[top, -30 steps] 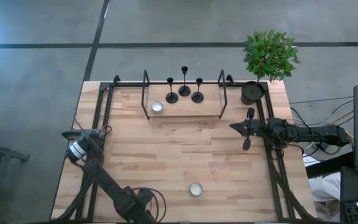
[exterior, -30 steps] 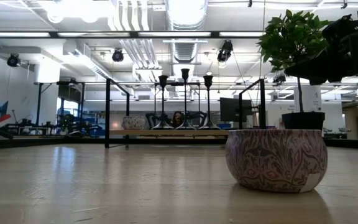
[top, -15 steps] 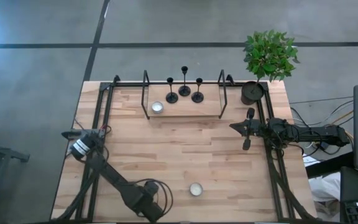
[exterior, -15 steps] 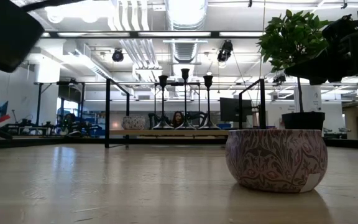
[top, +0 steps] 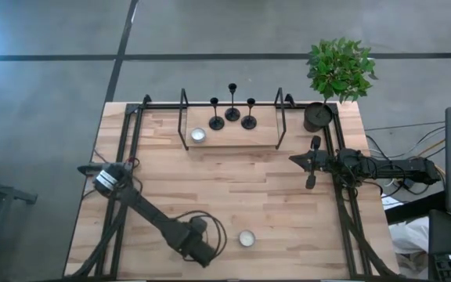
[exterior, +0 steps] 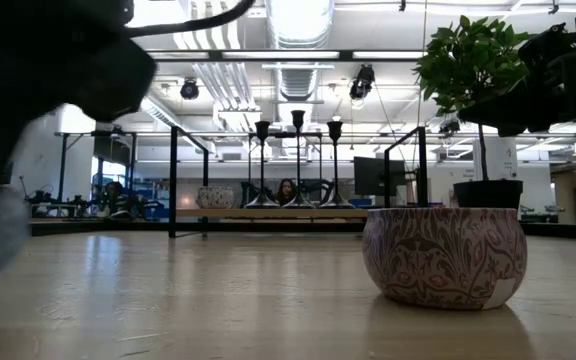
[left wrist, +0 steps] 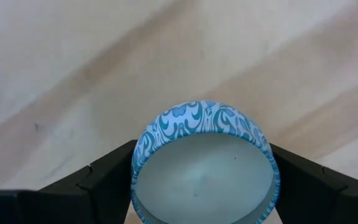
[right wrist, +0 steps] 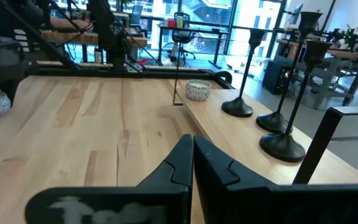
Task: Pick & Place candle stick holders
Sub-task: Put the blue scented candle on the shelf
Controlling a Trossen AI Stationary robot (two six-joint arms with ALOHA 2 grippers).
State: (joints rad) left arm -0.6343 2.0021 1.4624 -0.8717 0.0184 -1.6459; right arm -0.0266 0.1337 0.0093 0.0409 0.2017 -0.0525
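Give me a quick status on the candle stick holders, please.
Left gripper holding blue patterned bowl, near table front. Right gripper shut, empty, at right side. Candle stick holders upright on rear shelf, untouched. Small white bowl beside them.

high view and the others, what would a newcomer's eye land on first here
Probably the three black candle stick holders standing in a row on the raised wooden shelf at the table's far edge, with the leafy green plant beyond the far right corner. Next, the left gripper near the front edge, clasping a blue-patterned candle cup, while the right gripper waits shut at the right side.
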